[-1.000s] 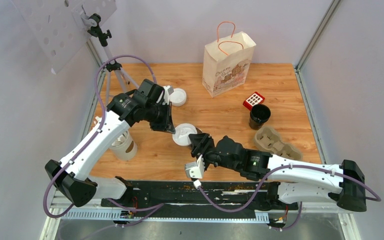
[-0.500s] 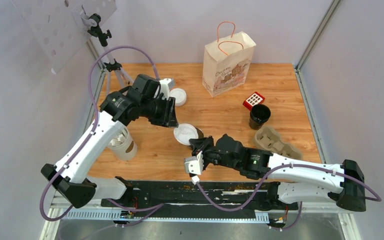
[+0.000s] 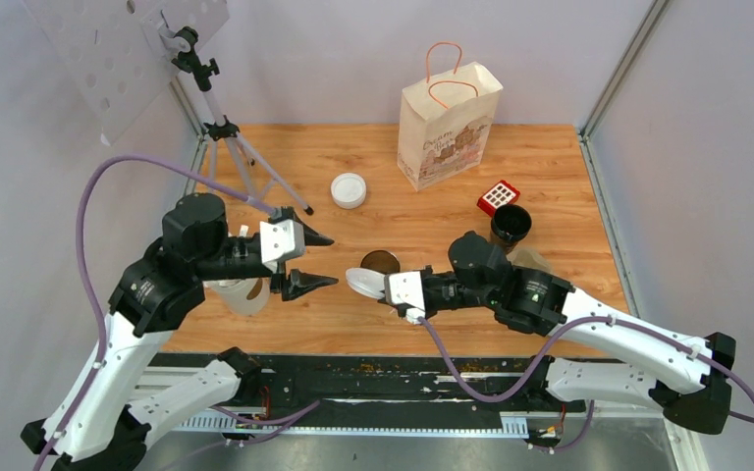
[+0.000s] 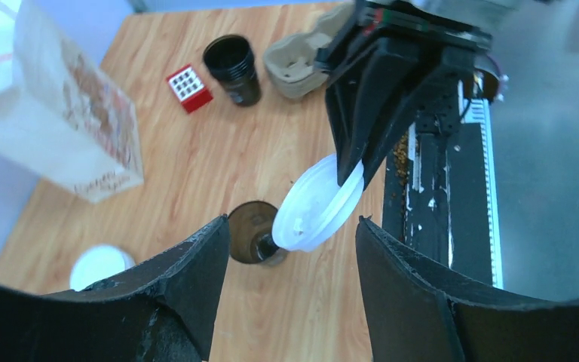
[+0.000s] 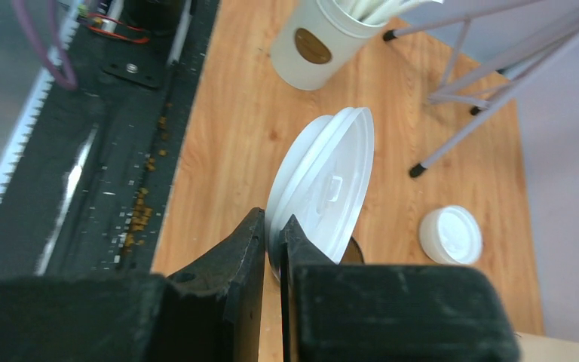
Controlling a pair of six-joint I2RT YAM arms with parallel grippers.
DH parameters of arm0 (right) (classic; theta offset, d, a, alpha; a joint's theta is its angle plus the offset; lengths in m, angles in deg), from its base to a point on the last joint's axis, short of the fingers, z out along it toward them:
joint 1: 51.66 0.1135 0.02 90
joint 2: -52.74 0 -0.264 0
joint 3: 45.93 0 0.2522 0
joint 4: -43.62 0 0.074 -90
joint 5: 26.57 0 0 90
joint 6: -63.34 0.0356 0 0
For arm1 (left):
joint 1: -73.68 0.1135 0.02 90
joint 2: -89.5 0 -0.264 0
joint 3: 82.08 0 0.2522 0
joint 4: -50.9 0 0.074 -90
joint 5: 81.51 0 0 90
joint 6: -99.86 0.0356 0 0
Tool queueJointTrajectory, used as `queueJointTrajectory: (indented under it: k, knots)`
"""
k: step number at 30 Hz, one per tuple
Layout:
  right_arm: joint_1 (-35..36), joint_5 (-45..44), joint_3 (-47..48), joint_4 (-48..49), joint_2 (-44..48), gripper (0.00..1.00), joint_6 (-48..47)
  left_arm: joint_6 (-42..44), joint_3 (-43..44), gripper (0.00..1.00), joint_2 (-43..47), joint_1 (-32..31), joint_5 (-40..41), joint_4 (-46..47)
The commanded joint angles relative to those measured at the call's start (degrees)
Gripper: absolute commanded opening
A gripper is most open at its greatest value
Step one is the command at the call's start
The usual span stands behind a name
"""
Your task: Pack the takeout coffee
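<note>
Packing is sitting at an early stage: the centre cup and the second cup are both standing lidless on the table, well apart, neither in the pulp carrier nor in the paper bag. Both are standing upright, long axis vertical, mouths facing up. The right gripper is pinching a white lid by its rim, holding it tilted on edge just beside the centre cup. The left gripper is hanging spread and empty to that cup's left. Judging from this, lidding, loading and bagging are all waiting to be done.
</note>
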Motion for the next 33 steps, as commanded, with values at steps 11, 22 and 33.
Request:
queueJointTrajectory:
  k: [11, 22, 33]
  knots:
    - [-0.4, 11.2, 6.1, -6.0, 0.7, 0.05, 3.5, 18.2, 3.5, 0.64, -11.2, -0.1, -19.0, -12.7]
    - [-0.4, 11.8, 7.0, -7.0, -0.3, 0.05, 1.4, 14.3, 1.4, 0.5, -14.9, -0.1, -25.2, -14.3]
    - [-0.4, 11.7, 7.5, -6.4, -1.1, 0.06, 1.2, 11.2, 0.2, 0.29, -15.6, -0.2, -26.9, -12.3]
